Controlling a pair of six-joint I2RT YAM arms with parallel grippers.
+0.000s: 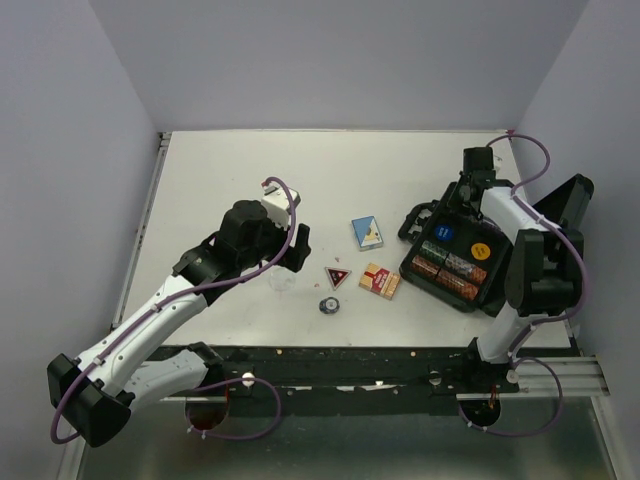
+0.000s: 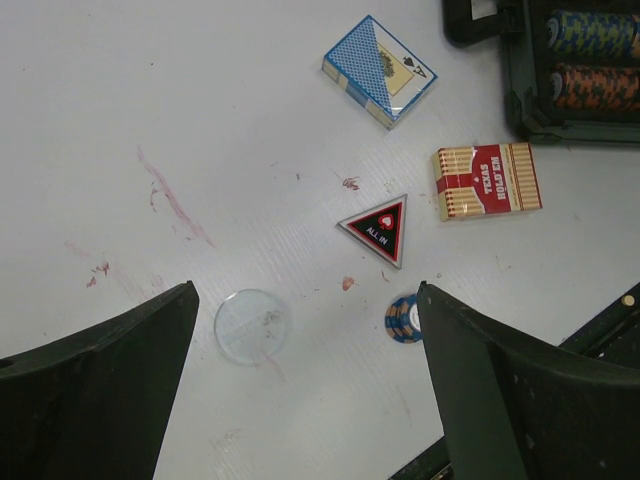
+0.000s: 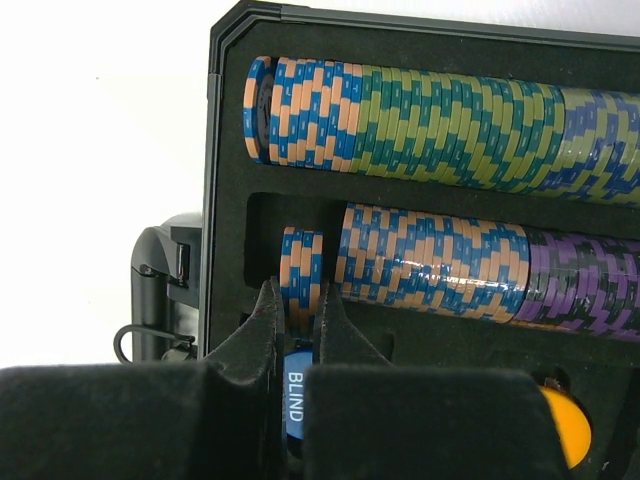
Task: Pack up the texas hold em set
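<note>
**Packing the texas hold em set: loose pieces not yet stowed.** The black case (image 1: 455, 262) lies open at the right of the surface (image 1: 220, 180), with its chip rows (image 3: 440, 110) filled.

- **Right gripper** (image 3: 298, 318): closed around a few blue-and-orange chips standing on edge. It is held inside the outline of the case, with the tips beside the end of the second chip row. An orange marker (image 3: 565, 425) sits in the case to the right of a blue disc marked BLIND.
- **Left gripper** (image 2: 305, 292): jaws spread fully and holding nothing, it hovers above the middle of the surface.
- **Clear marker** (image 2: 251, 325): lies flat on the surface between the left gripper's fingers. It is closer to the finger on the left (image 2: 110, 390) than to the one on the right, and touches neither.
- **Other loose pieces:** all lie to the right of the clear marker, between the left gripper and the case.
  - The triangular ALL IN marker (image 2: 380, 228).
  - A blue-and-orange chip (image 2: 400, 318), partly hidden behind the right-hand finger.
  - The red card box (image 2: 487, 180), just beside the case, with its long axis running left to right.
  - The blue card box (image 2: 380, 70), farther back and turned on a diagonal.

**Judgement:** the left arm is the nearer one to every loose piece. A pick of the clear marker would call for a small shift left to centre the jaws over it. Being thin and flat, the disc offers little edge to grasp.
</note>
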